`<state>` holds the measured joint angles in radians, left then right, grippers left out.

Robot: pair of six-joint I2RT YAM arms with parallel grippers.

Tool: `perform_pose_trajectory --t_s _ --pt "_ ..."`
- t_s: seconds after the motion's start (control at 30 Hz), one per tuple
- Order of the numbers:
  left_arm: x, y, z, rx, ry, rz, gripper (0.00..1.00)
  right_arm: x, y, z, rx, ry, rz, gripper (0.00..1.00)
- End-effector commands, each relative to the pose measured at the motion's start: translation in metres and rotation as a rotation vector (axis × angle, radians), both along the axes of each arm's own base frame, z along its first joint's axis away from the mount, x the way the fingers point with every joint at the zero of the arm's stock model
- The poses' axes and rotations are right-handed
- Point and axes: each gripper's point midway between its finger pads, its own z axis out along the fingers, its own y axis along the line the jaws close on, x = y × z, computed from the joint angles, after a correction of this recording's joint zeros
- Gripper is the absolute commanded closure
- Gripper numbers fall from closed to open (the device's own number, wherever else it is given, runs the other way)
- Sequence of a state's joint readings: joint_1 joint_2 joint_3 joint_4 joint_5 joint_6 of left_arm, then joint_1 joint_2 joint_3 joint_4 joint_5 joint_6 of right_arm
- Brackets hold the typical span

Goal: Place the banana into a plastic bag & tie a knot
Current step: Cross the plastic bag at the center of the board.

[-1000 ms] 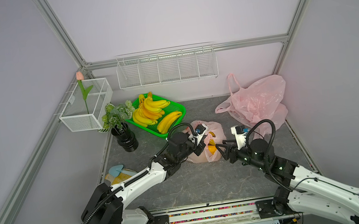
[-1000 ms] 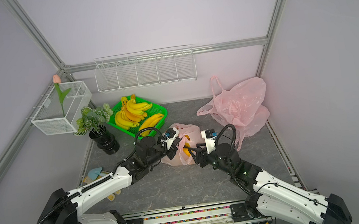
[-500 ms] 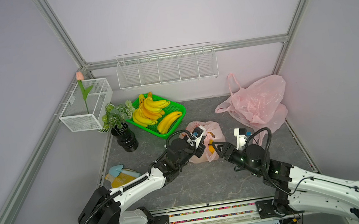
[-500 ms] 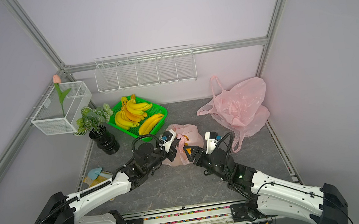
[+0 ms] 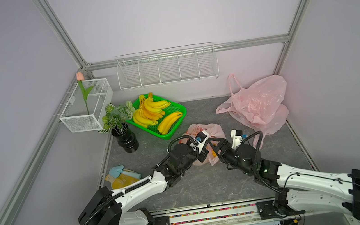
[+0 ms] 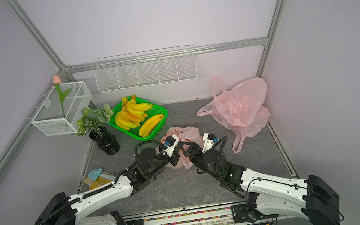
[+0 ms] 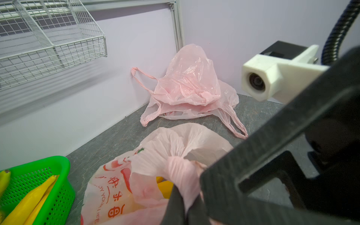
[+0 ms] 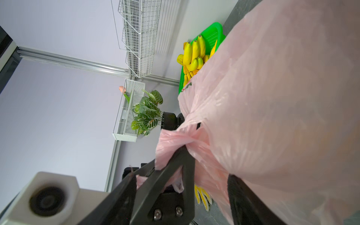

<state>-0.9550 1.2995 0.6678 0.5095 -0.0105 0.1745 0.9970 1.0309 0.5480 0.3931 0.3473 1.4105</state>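
**Tying stage, read left to right.**

- **Tray and spare fruit.** The green tray (image 5: 175,130) lies well out past the outer side of the left jaws and carries the spare bananas (image 5: 148,112). It is clear of both arms and has no part in this step.
- **Left gripper.** The left gripper (image 7: 185,198) is clamped on the twisted handle (image 7: 178,169) of the printed plastic bag (image 7: 116,185). The pink film is squeezed flat between its two fingers. This pinch is judged to be the anchor: it holds the gathered neck taut so a loop can be drawn against it.
- **Neck of the bag.** Just past the left fingertips the film bunches into a wrapped lump. It cannot be told whether this is a finished knot or only a twist.
- **Banana.** The banana (image 7: 164,188) lies inside the bag and shows yellow through the film directly ahead of the left jaws. The loading step is therefore judged done.
- **Bag position.** The bag rests on the grey table (image 5: 198,186) between the two pairs of jaws, with its bulk on their far side.
- **Right gripper.** The right gripper (image 5: 211,145) faces the left one nearly tip to tip. Its jaws are spread apart, and nothing is seen clamped between them. In the right wrist view the bag's side lies against one finger. It is probably placed there to take the free handle beside the left pinch.
- **Risk.** Thin film may slip or tear if pulled against so tight a hold.
- **Spare bags.** A heap of spare pink bags (image 5: 258,102) sits in the corner, well beyond the outer side of the right jaws and apart from the work.
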Motion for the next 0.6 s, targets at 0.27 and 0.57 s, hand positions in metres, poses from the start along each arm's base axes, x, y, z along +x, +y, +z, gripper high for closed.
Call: perform_pose_trajectory --t_s 0.27,0.57 --pt "-0.021 -0.005 0.006 -0.024 -0.023 -0.089 1.0 0.014 -0.006 -0.006 0.072 0.03 -0.057 0.31" --pt "-0.033 -0.011 0.006 -0.014 -0.037 -0.125 0.99 0.017 0.0 -0.018 0.061 0.069 -0.033 0.3"
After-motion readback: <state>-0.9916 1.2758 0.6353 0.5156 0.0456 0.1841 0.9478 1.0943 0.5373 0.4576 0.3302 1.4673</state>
